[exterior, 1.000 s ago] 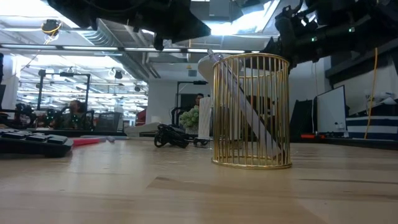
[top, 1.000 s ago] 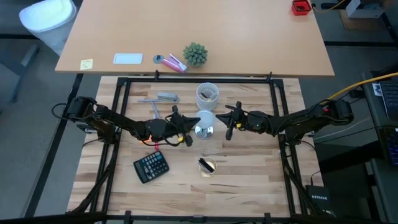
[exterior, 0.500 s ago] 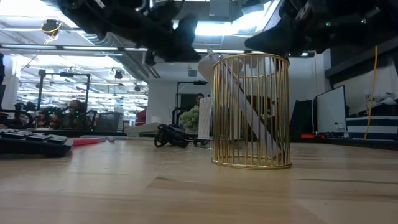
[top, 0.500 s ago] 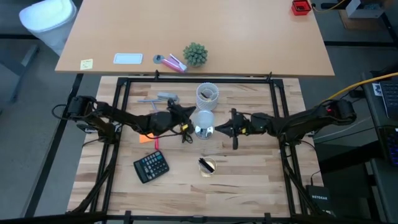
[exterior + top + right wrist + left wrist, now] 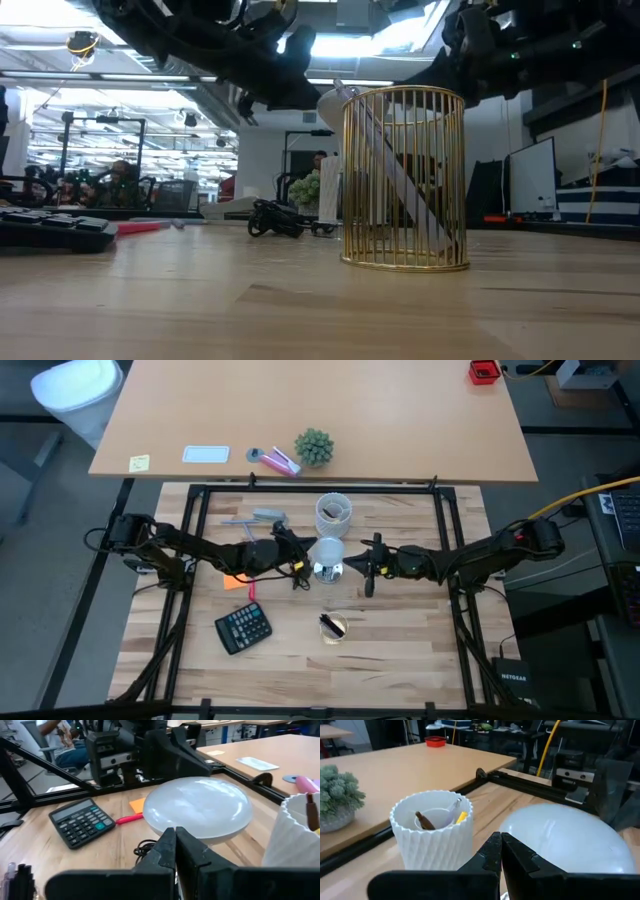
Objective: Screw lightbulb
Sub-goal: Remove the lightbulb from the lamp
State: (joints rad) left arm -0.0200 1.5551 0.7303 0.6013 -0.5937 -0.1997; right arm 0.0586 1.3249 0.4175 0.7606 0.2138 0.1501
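The white lightbulb [image 5: 328, 549] stands at the table's middle on the round silver socket [image 5: 328, 571], whose black cord [image 5: 144, 848] lies on the wood beneath. It fills much of the left wrist view [image 5: 570, 840] and the right wrist view [image 5: 197, 807]. My left gripper [image 5: 301, 566] is shut, just left of the bulb and level with it. My right gripper [image 5: 367, 566] is shut, just right of it. In the low view the bulb [image 5: 335, 100] is mostly hidden behind a gold wire holder. My left gripper's shut fingertips [image 5: 496, 845] point level from the table's left at the bulb's lower side [image 5: 520, 832]; I cannot tell whether they touch it. My right gripper's shut fingertips [image 5: 170, 837] point level from the table's right at the bulb's lower edge [image 5: 190, 836]; I cannot tell whether they touch it.
A white ridged cup [image 5: 333, 512] with pens stands just beyond the bulb. A gold wire pen holder [image 5: 333, 626] and a black calculator [image 5: 243, 628] lie nearer. An orange note [image 5: 235, 580], a red pen [image 5: 251, 591] and a grey tool [image 5: 262, 517] lie at the left.
My left gripper has moved a little toward the table's far edge and toward the bulb. My right gripper has turned about its wrist beside the bulb and stayed close to it. The bulb and socket stand where they were.
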